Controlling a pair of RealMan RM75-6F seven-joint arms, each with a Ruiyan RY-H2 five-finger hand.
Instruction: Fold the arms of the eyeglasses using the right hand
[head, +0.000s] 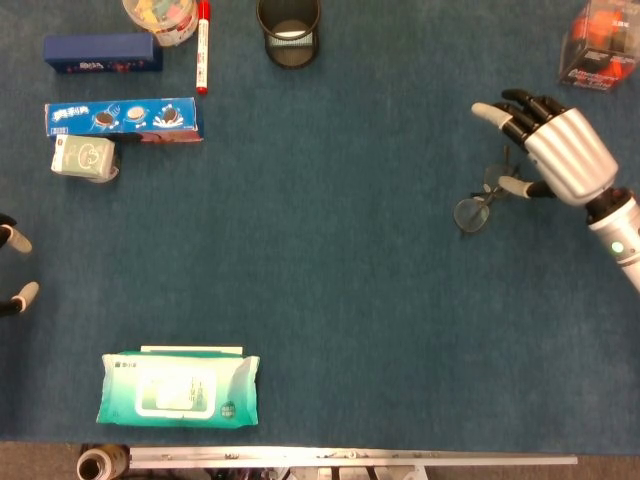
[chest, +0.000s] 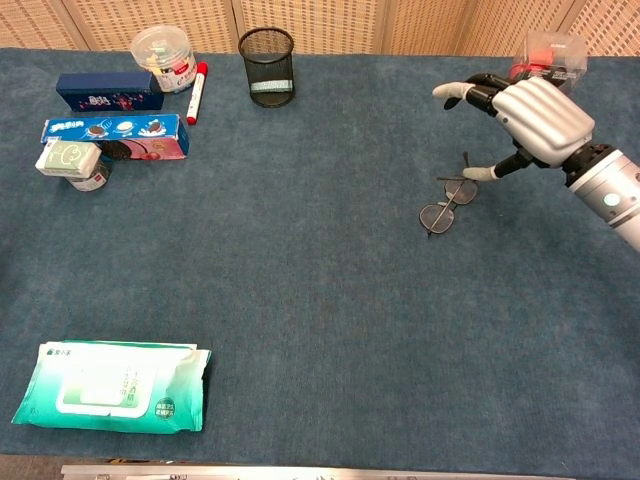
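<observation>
Eyeglasses (chest: 447, 205) lay on the blue worktop (chest: 320, 290), right of centre, lenses toward the middle of the surface. At least one arm appeared to stick out from the frame toward the far edge, so folding judged not finished; frame too small to say whether the other arm was already in. Right hand (chest: 527, 115) hovered just above and beside the glasses, fingers apart and extended, holding nothing; thumb tip close to the frame's far end, contact not resolvable. Left hand (head: 14, 268): only fingertips visible at the head view's edge, state indeterminate.
</observation>
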